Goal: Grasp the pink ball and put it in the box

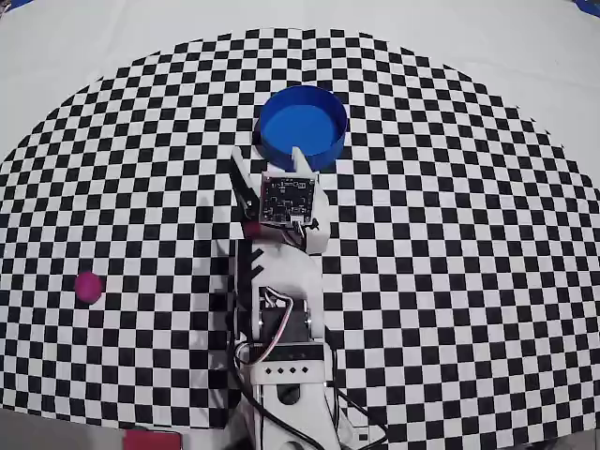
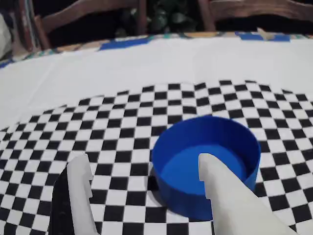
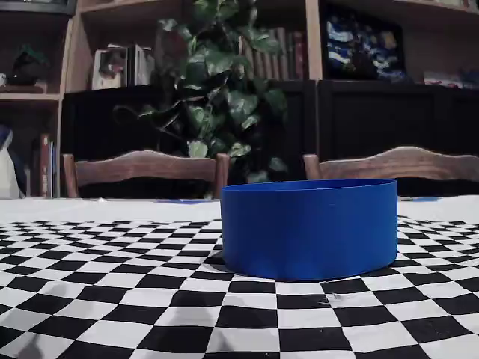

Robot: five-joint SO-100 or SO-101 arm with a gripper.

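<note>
The pink ball (image 1: 89,286) lay alone on the checkered cloth (image 1: 450,234) toward the left edge of the counter in the overhead view, well apart from the arm (image 1: 286,300) and from the box (image 1: 302,125). Nothing touched it.

The box, a round blue container with a low wall, stood on the checkered cloth toward the far edge of the counter, just beyond the arm's tip. It held nothing; its blue floor showed bare in the wrist view (image 2: 208,164). In the fixed view the box (image 3: 309,226) sat upright on the cloth, with wooden chairs (image 3: 146,168) and a leafy plant (image 3: 224,90) behind the counter.

The jaws (image 1: 270,159) were spread apart and held nothing. In the overhead view one white finger reached the near wall of the box, while the other sat off to the left of it over the cloth. In the wrist view the jaws (image 2: 142,169) showed a wide gap, the right finger overlapping the box's near rim, the left one over bare checkers.

The arm's base stood at the near edge of the counter, with wires trailing beside it.
</note>
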